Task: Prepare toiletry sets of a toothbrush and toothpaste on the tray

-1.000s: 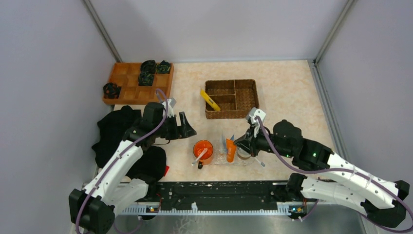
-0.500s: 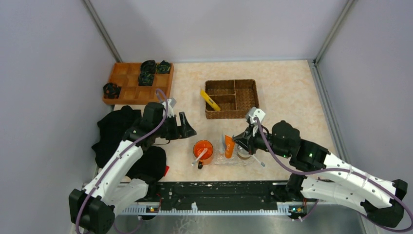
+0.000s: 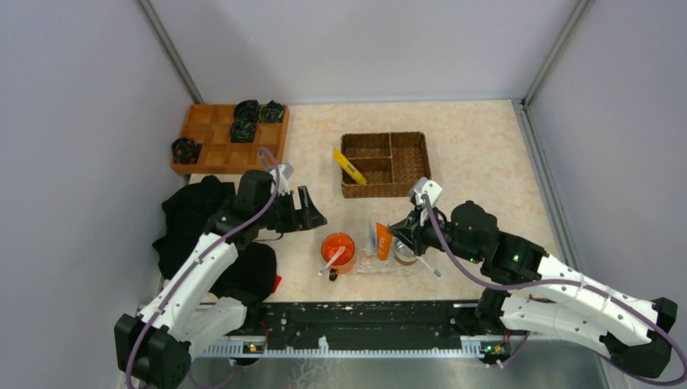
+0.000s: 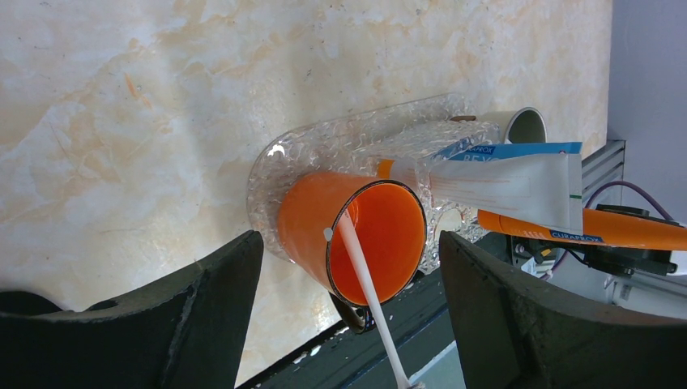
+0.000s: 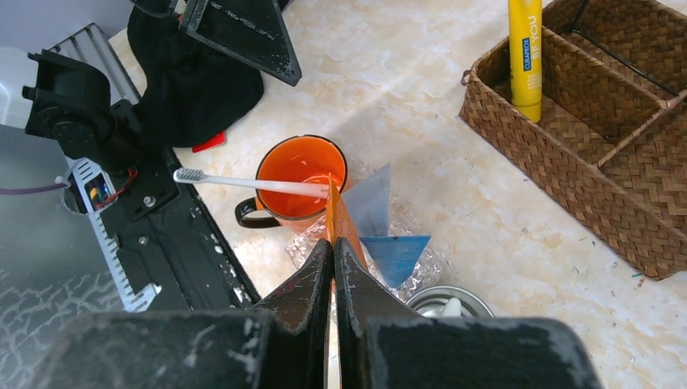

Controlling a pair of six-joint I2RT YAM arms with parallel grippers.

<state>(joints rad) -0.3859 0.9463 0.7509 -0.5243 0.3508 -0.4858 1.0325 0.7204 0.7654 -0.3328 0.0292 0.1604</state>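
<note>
Mug (image 5: 279,166) holding toothbrush (image 5: 251,185) sits on tray (image 5: 301,243) end beside orange tube (image 5: 342,220).

Bumpy clear plastic tray (image 4: 324,150), glossy orange mug (image 4: 312,219), woven wicker basket (image 5: 551,174).

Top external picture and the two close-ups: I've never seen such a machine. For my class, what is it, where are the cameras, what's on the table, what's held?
Two robot arms are bolted at the table's near edge. The wide picture looks down from above and behind them; each close-up comes from a camera on one arm's wrist. The left end effector is open and empty. The right end effector is shut on an orange toothpaste tube above a clear tray, where a blue tube stands. At its edge stands an orange mug holding a white toothbrush. A wicker basket holds a yellow tube.
</note>
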